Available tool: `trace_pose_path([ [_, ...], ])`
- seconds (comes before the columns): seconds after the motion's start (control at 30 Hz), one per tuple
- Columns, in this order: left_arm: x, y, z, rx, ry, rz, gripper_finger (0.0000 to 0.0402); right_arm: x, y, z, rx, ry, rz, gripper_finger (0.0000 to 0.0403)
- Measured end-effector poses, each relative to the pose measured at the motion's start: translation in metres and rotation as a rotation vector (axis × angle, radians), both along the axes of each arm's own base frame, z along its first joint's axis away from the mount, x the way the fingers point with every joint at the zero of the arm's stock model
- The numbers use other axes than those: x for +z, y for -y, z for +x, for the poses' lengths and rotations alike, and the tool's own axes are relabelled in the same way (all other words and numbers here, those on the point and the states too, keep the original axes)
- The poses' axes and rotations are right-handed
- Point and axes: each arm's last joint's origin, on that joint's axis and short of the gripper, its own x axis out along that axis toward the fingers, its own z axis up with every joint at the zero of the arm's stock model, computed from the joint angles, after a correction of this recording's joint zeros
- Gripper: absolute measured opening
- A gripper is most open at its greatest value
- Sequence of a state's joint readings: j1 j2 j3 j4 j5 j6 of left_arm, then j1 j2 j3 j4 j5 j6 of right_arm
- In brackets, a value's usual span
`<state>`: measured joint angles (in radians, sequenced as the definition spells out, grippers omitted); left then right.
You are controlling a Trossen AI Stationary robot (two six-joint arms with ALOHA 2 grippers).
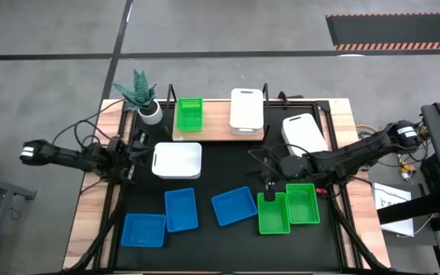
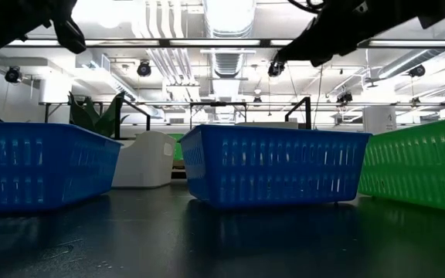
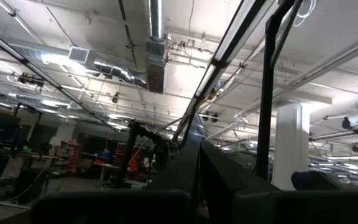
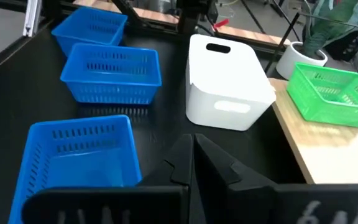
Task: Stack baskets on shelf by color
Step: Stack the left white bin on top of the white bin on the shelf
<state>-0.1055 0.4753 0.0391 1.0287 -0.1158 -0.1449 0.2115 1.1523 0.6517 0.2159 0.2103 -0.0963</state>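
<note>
On the shelf (image 1: 218, 122) we count one green basket (image 1: 189, 114) and one white basket (image 1: 247, 109).

On the black table (image 1: 228, 229) we list:
- three blue baskets (image 1: 182, 209)
- two green baskets side by side (image 1: 273, 213)
- one white basket near the left arm (image 1: 176, 161)
- one white basket at the right edge (image 1: 305, 133)

We find the right gripper (image 1: 270, 183) above the near green pair, fingers pressed together, holding nothing. We note the left gripper (image 1: 131, 173) beside the white basket, jaws closed and empty. A potted plant (image 1: 140, 93) stands by the shelf.

Low view: green basket (image 2: 419, 162) cut by edge; shelf (image 2: 178, 166) mostly hidden.
</note>
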Motion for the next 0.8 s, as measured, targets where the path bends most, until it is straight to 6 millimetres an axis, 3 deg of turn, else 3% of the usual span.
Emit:
trace_pose_path([
  [0.3, 0.001, 0.000, 0.004, 0.000, 0.023, -0.005, 0.0000, -0.009, -0.003, 0.014, 0.009, -0.039, -0.024, 0.0024],
  [0.63, 0.003, 0.000, 0.002, 0.018, 0.046, 0.017, 0.0000, -0.011, -0.010, 0.047, 0.035, -0.070, -0.092, 0.0142],
  [0.8, 0.003, 0.000, 0.002, 0.018, 0.048, 0.017, 0.0000, -0.006, -0.013, 0.065, 0.057, -0.148, -0.152, 0.0182],
])
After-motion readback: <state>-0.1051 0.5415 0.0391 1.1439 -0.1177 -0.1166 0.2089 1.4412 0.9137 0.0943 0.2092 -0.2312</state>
